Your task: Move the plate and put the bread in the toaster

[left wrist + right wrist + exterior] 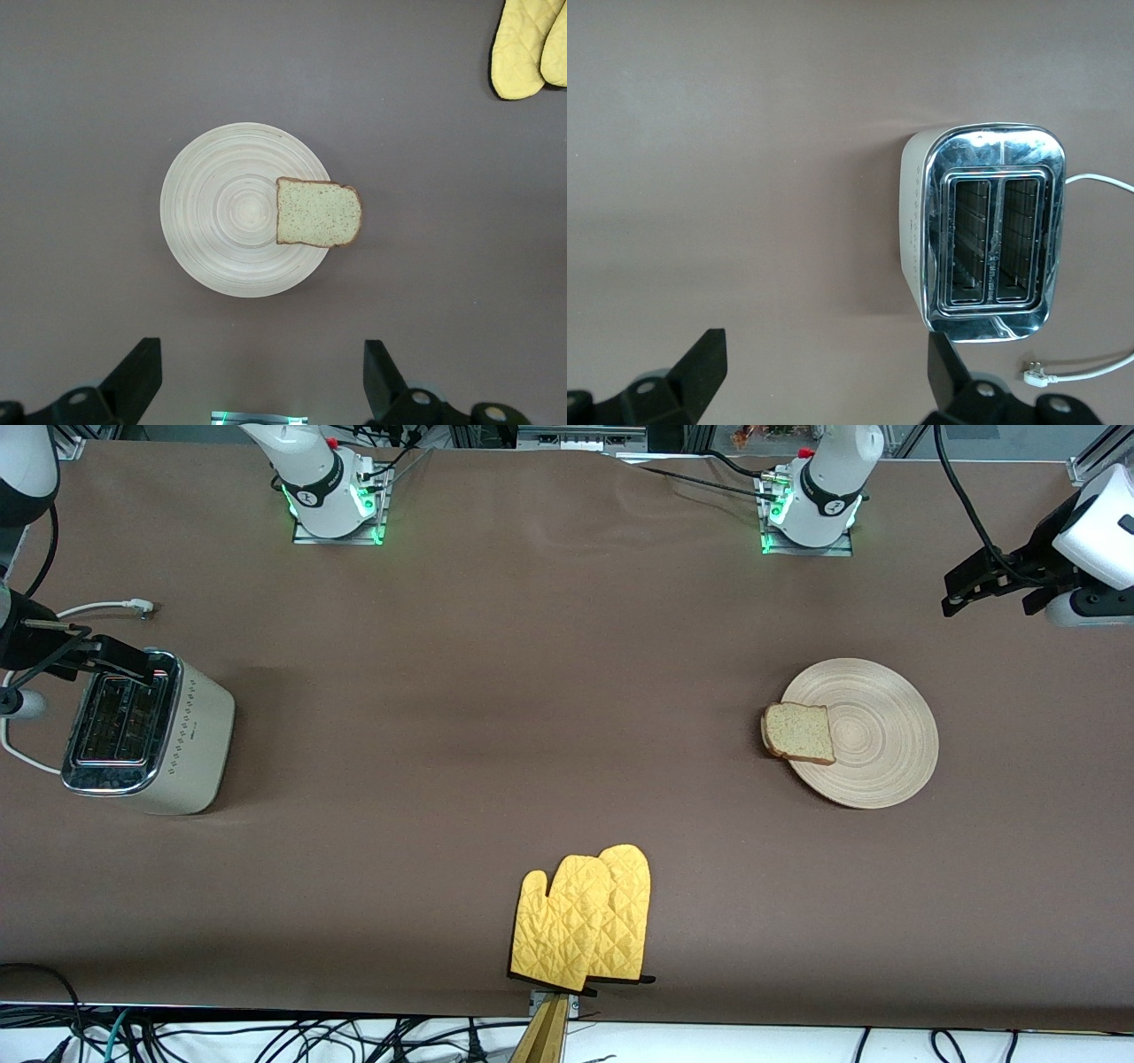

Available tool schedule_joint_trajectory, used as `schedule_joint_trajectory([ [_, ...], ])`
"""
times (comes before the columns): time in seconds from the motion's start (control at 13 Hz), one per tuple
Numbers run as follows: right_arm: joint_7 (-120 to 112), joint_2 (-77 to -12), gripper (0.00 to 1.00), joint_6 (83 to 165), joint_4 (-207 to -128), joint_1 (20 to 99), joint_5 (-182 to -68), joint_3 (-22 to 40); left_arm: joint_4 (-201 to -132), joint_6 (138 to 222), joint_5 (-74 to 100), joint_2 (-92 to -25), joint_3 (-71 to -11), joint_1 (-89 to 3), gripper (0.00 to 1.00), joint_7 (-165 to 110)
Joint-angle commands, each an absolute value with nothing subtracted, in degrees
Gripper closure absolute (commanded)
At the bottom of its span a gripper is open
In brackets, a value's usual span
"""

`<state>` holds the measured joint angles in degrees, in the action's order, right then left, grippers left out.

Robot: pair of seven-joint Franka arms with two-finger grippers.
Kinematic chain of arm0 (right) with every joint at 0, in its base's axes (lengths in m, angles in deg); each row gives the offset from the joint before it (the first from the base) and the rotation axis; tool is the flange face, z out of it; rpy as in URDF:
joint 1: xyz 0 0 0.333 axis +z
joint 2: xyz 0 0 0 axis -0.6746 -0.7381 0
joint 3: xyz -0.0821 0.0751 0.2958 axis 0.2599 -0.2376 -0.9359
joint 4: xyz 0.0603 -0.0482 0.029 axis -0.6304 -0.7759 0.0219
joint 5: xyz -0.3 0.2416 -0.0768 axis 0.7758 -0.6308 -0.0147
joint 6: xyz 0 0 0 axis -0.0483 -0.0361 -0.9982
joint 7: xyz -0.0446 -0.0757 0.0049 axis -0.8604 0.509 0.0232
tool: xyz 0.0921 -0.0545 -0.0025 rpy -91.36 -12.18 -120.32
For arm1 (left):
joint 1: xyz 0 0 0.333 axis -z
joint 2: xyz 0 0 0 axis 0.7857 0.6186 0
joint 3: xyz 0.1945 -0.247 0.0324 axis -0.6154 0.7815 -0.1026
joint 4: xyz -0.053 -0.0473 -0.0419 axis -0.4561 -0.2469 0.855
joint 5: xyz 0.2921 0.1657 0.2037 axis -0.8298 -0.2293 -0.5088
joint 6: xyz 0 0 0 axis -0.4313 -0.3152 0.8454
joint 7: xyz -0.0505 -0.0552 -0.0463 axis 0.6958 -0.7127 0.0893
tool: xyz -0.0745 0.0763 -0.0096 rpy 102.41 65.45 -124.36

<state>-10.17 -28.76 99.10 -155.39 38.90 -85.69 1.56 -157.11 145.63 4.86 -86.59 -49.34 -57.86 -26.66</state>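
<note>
1. Nearest the front camera we see two yellow quilted oven mitts [585,923] overlapping at the table's edge; the left wrist view catches only their tips, and the right wrist view misses them.
2. Farther from the camera, toward the left arm's end, the bread [799,732] lies on the wooden plate [877,731], its crust overhanging the rim toward the table's middle.
3. The left wrist view looks straight down on that overhang and shows the left gripper [257,385] with fingers spread wide, holding nothing.
4. Toward the right arm's end stands the toaster [146,731]; the right wrist view shows both slots empty.
5. The right gripper [824,385] hangs over the toaster, fingers apart and empty.
6. A white cord [102,608] trails from the toaster across the brown tablecloth [496,691].
7. Both arm bases sit farthest away.
</note>
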Motion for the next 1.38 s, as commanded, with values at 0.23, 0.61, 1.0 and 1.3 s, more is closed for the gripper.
schedule_joint_trajectory([
  [0.23, -9.53, -29.41, 0.0, 97.9, -153.83, 38.65, -86.85, 1.45, -154.72, 144.22, 3.23, -85.69, -49.07, -58.11, 0.0, -27.44],
  [0.61, -9.53, -29.41, 0.0, 97.9, -153.83, 38.65, -86.85, 1.45, -154.72, 144.22, 3.23, -85.69, -49.16, -58.11, 0.0, -27.44],
  [1.0, -9.53, -29.41, 0.0, 97.9, -153.83, 38.56, -86.85, 1.54, -154.63, 144.22, 3.32, -85.69, -49.25, -58.11, 0.0, -27.36],
  [1.3, -9.53, -29.41, 0.0, 97.9, -153.83, 38.56, -86.85, 1.54, -154.63, 144.22, 3.41, -85.69, -49.25, -58.2, 0.0, -27.27],
])
